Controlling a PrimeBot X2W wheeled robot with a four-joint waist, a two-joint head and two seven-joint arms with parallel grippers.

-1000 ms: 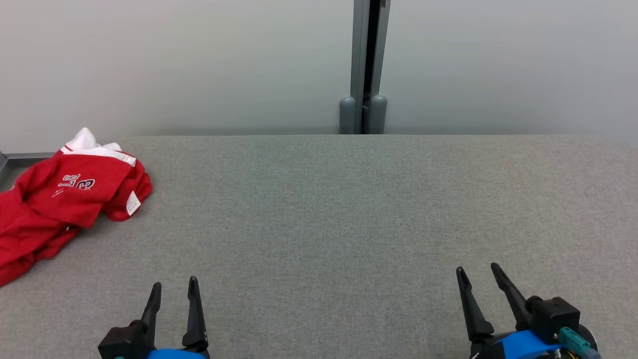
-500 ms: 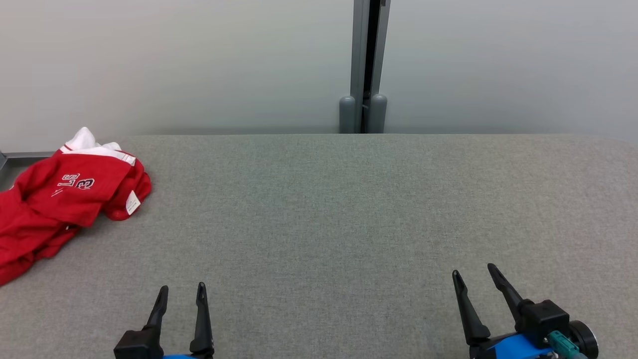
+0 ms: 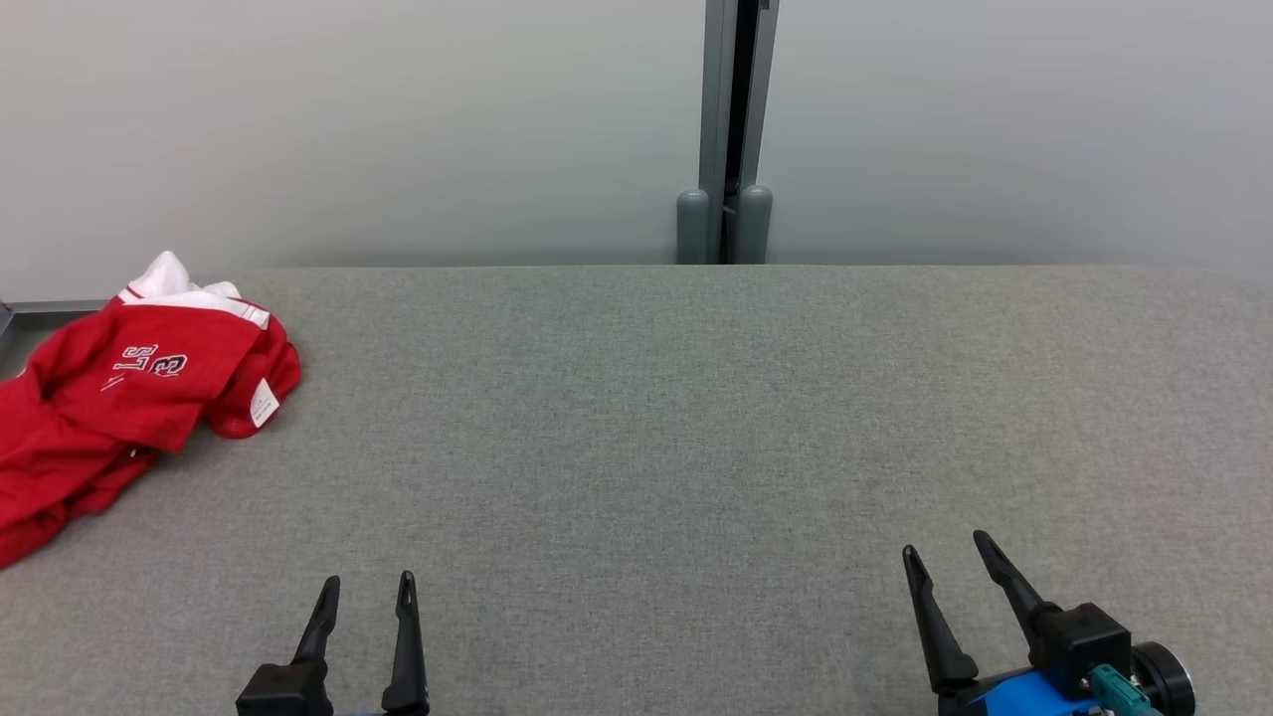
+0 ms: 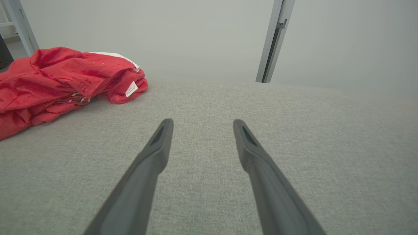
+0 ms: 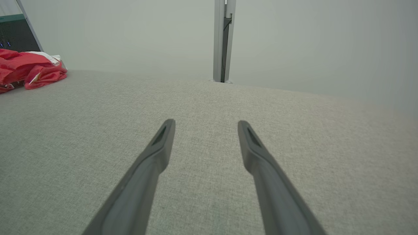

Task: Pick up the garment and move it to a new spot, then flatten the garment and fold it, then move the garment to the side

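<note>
Far left, the crumpled red garment (image 3: 129, 398) lies at the edge of the grey table (image 3: 646, 418), well apart from your left gripper (image 3: 368, 580), fingers spread. Right of the grey post (image 3: 731, 129), your right gripper (image 3: 944, 543) is spread too; both sit lower than a second ago.

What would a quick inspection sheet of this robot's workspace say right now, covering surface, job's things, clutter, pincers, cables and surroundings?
Surface: grey fabric-covered table, flat.
Job's things: red garment with white trim, crumpled at the table's left edge, neither flattened nor folded.
Clutter: nothing seen.
Pincers: left pincer open, holding nothing, over the near left of the table; right pincer open, holding nothing, over the near right.
Cables: a teal cable plug on the right gripper.
Surroundings: plain pale wall behind the table, with a grey upright post against it.
</note>
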